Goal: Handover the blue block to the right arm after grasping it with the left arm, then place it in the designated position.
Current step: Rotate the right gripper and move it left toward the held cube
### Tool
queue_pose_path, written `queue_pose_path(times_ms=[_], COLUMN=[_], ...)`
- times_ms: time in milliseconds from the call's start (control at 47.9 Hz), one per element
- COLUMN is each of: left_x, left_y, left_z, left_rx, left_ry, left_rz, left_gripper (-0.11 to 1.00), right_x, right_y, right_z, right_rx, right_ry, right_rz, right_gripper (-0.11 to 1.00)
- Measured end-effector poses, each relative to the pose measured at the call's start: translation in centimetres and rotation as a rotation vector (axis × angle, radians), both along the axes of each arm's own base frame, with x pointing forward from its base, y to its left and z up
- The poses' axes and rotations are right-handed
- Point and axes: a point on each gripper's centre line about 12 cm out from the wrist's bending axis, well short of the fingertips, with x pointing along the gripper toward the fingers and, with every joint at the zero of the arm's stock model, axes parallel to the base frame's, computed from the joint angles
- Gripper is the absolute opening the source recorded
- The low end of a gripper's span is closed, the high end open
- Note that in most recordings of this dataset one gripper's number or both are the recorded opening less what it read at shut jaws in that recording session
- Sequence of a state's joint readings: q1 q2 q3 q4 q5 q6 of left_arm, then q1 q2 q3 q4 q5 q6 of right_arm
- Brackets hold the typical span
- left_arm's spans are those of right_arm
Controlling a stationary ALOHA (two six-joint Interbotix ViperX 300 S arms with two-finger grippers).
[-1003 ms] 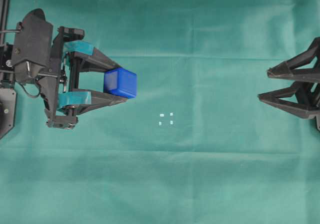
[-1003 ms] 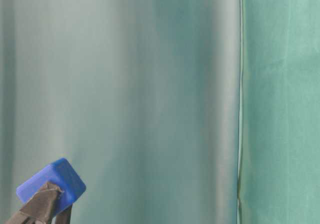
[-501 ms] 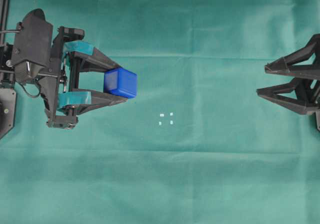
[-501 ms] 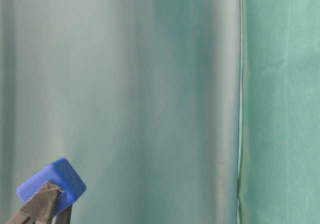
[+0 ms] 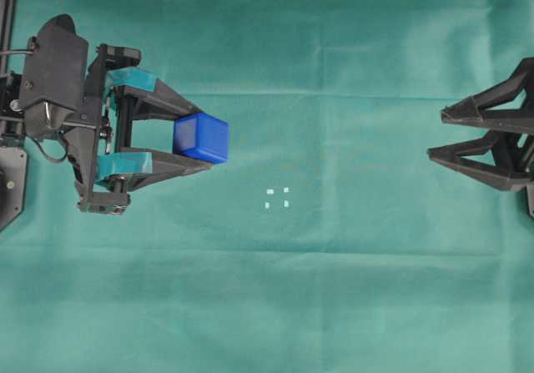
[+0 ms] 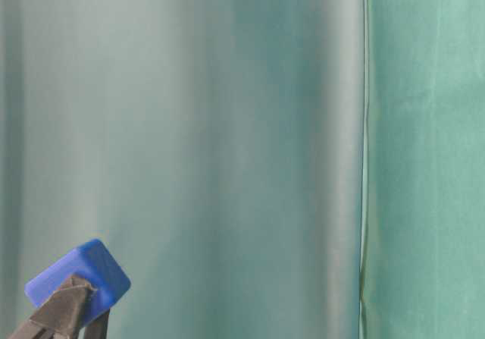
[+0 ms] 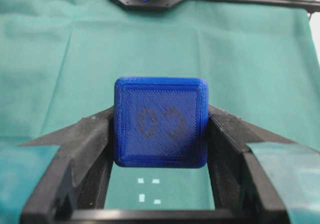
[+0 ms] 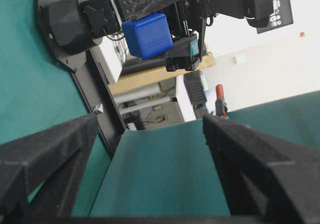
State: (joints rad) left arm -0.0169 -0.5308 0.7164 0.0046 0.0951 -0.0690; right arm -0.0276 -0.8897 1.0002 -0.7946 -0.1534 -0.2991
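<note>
Blue, rigid, seemingly light printed plastic cube (image 5: 201, 138) is clamped by the teal-taped left end effector (image 5: 198, 139); its free 3 o'clock end suits the wide-open right end effector (image 5: 435, 138).

We are looking at a robotics lab. A green cloth (image 5: 334, 289) covers the counter, with two black arms mounted at its opposite edges. Through the right wrist view we see a white wall (image 8: 295, 48), a wooden shelf (image 8: 150, 81) and cluttered equipment behind the counter.
</note>
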Motion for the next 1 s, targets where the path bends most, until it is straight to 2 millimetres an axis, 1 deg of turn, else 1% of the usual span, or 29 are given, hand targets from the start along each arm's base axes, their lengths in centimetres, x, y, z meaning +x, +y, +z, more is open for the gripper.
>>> queue_pose_path(times_ms=[690, 878, 1003], left_x=[0.0, 0.0, 0.0], left_y=[0.0, 0.0, 0.0], left_z=[0.0, 0.0, 0.0], left_rx=[0.000, 0.000, 0.000], left_ry=[0.000, 0.000, 0.000], left_rz=[0.000, 0.000, 0.000], left_gripper=[0.47, 0.47, 0.47], right_x=[0.2, 1.1, 2.0], right_y=[0.0, -0.1, 0.0], right_z=[-0.3, -0.6, -0.3], right_rx=[0.000, 0.001, 0.002], right_ry=[0.012, 0.037, 0.044], right_rz=[-0.002, 0.000, 0.007], right_gripper=[0.93, 0.93, 0.93])
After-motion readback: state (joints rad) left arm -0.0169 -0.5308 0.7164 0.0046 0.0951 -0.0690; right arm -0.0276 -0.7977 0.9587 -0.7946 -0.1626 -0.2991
